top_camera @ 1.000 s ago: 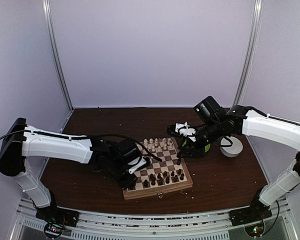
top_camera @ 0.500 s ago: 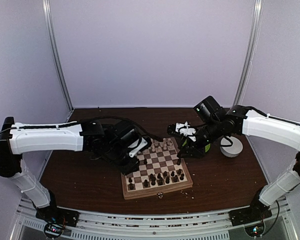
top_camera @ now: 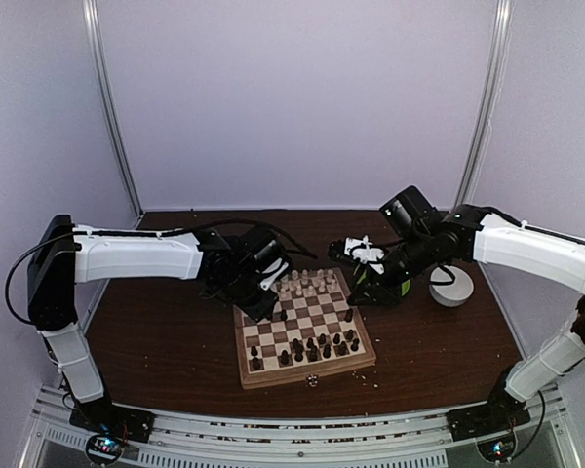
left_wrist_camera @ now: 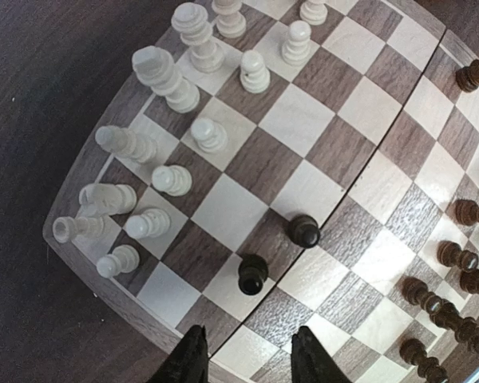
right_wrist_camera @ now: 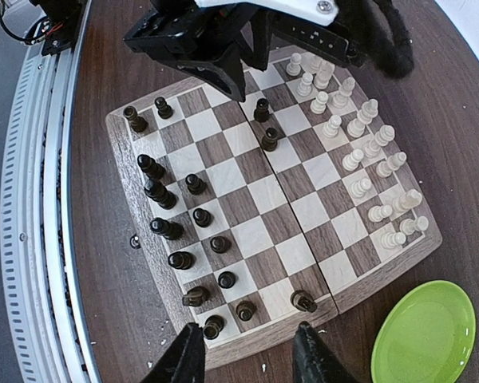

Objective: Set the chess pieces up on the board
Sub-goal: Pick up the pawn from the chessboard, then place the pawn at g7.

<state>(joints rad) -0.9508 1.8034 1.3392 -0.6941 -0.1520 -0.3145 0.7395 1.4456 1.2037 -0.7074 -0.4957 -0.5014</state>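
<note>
1. The left arm is swinging away from the near-left corner of the board (top_camera: 312, 374), where it was crouching a second ago. It is now hanging over the board's left edge, further back. The left gripper (top_camera: 263, 304), pinched together then, is now standing with its fingers apart and nothing between them.
2. Two corner pieces (top_camera: 254, 363), both dark, are now showing at that near-left corner where the arm was covering the squares. One of them was probably just set down there, so that placement looks finished and the left gripper is free for another piece.
3. In the left wrist view, two stray dark pawns (left_wrist_camera: 253, 274) are standing upright in the middle rows, just ahead of the parted fingers (left_wrist_camera: 193, 359). They are sitting well apart from their own side, so they look like the next to be moved.
4. The pale pieces (top_camera: 307, 282) are crowding the far rows, while the dark pieces (top_camera: 322, 346) are lining the near rows raggedly. The setup looks well along but not tidy yet.
5. The right gripper (right_wrist_camera: 246, 351) is still waiting above the far-right corner, near the green plate (right_wrist_camera: 427, 335), fingers spread and empty.
</note>
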